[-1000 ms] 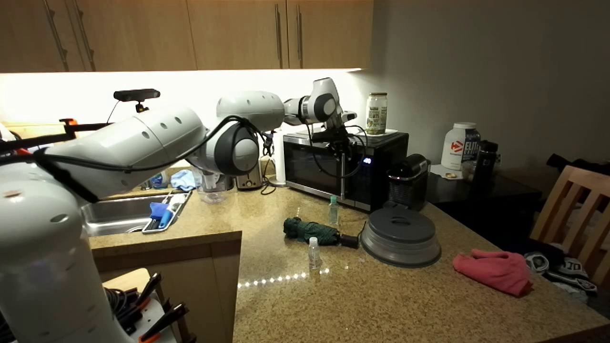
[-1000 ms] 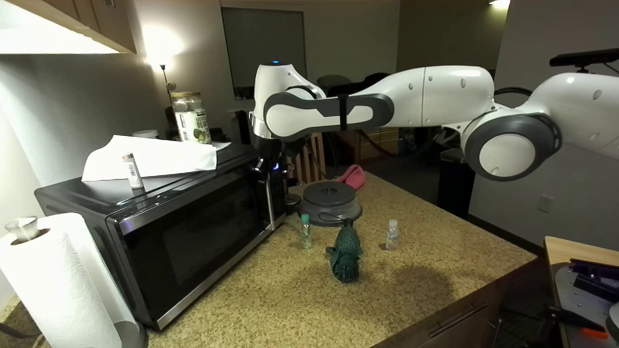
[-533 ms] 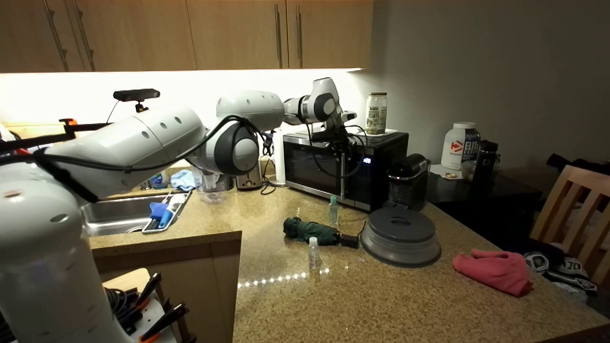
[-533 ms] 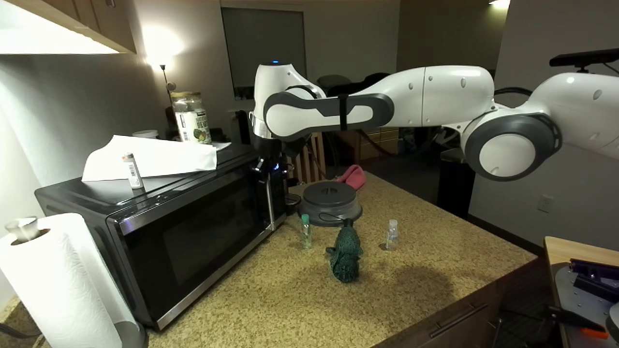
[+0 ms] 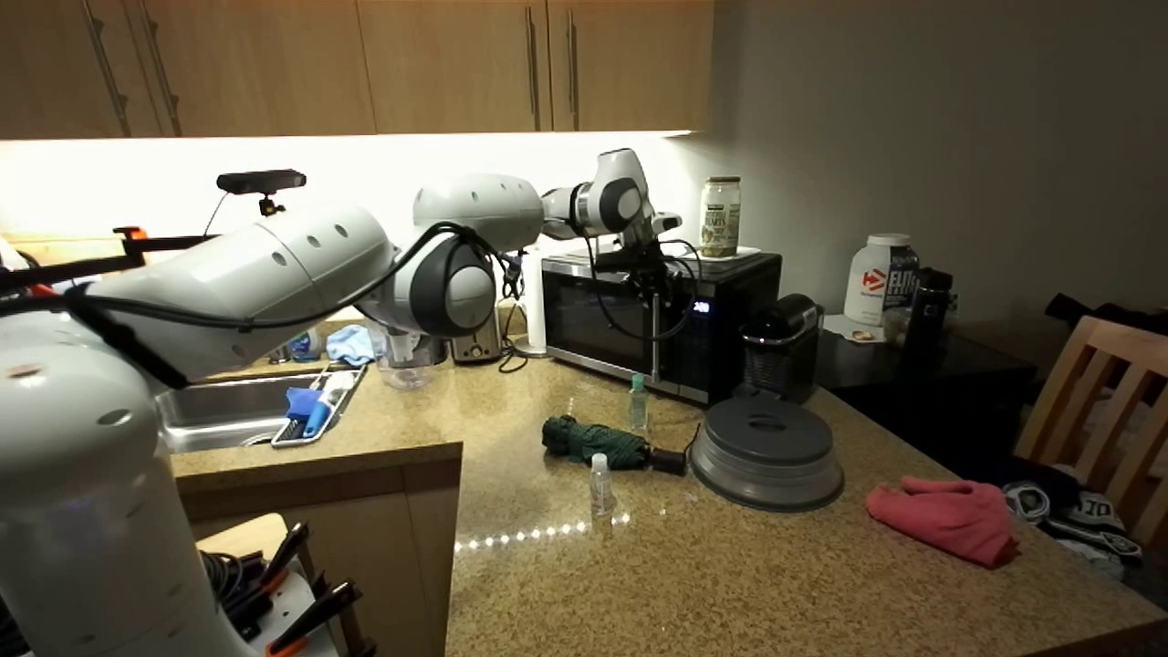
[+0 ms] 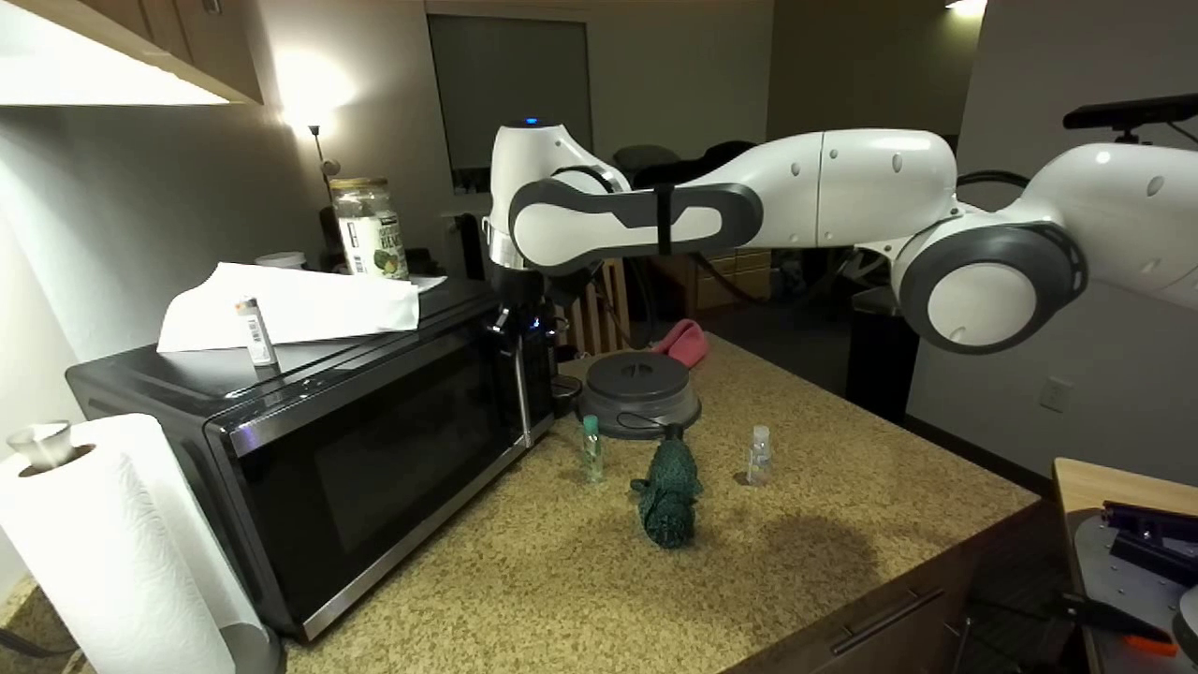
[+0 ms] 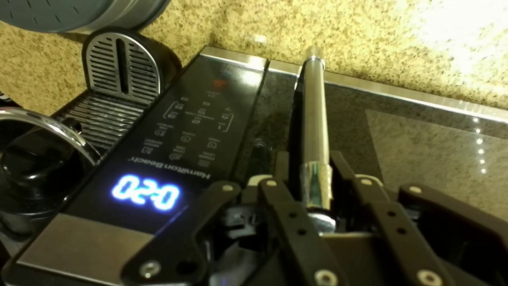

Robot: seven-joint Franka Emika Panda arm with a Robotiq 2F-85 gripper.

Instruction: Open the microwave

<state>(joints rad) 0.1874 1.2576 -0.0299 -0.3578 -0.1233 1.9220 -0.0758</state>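
The microwave is a wide black and silver box with a dark glass door, seen in both exterior views (image 5: 575,319) (image 6: 374,449). Its door looks closed. My gripper (image 7: 311,159) points down at the upper end of the vertical silver door handle (image 7: 315,111). The jaws are drawn in close, one on each side of the handle. A narrow dark strip shows between the left finger (image 7: 282,165) and the handle, so contact there is hard to see. The gripper also shows small and dark in an exterior view (image 5: 650,285).
A coffee maker (image 5: 783,347) stands beside the microwave. A grey domed lid (image 5: 768,456), a green umbrella (image 5: 602,445) and two small bottles (image 6: 592,454) (image 6: 759,457) stand or lie on the counter before it. A jar (image 6: 371,234) and white paper (image 6: 290,309) rest on top.
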